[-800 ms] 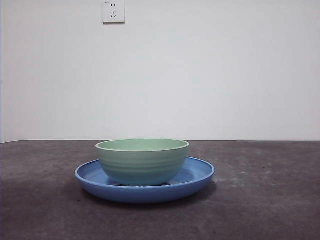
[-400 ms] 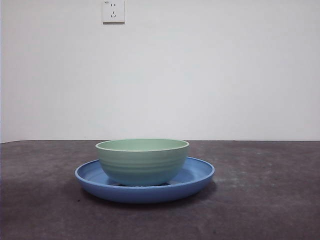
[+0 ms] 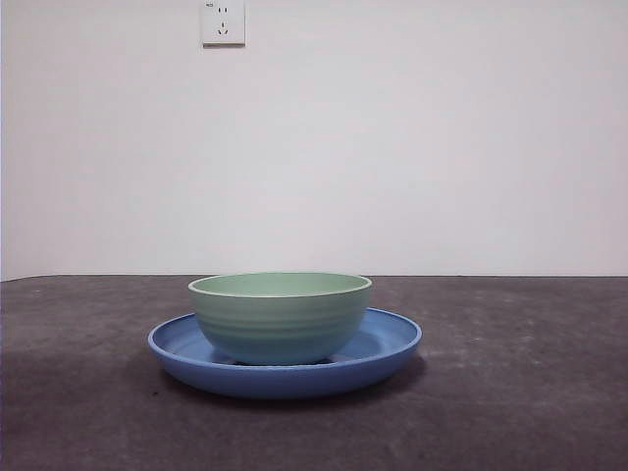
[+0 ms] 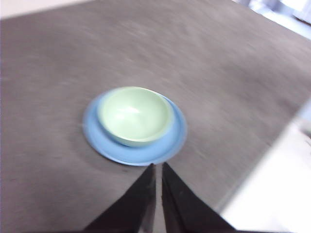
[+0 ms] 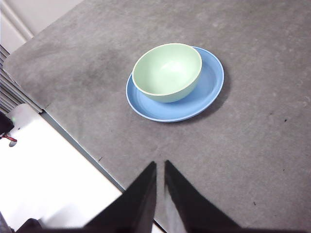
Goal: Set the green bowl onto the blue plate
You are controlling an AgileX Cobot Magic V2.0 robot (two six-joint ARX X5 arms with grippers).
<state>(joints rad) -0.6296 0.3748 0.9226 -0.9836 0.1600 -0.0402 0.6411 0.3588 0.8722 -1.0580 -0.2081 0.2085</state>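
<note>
Pale mint-green ridged bowl [image 3: 280, 316] sits upright on glossy blue round plate [image 3: 285, 361], left of plate centre, on grey counter [image 3: 510, 392]. Left pincer [image 4: 158, 167] and right pincer [image 5: 160, 165] clenched, empty (both high, well apart from bowl)

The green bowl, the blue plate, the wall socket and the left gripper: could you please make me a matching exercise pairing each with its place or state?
Things:
1. green bowl
2. blue plate
3. wall socket
4. left gripper

Places or states:
A. high on the white wall behind the table
B. lying on the grey table, carrying another dish
C. up above the table, jaws nearly together, holding nothing
D. standing upright on the plate, off-centre, nothing in it

Pairs: 1-D, 2-B, 3-A, 4-C
</note>
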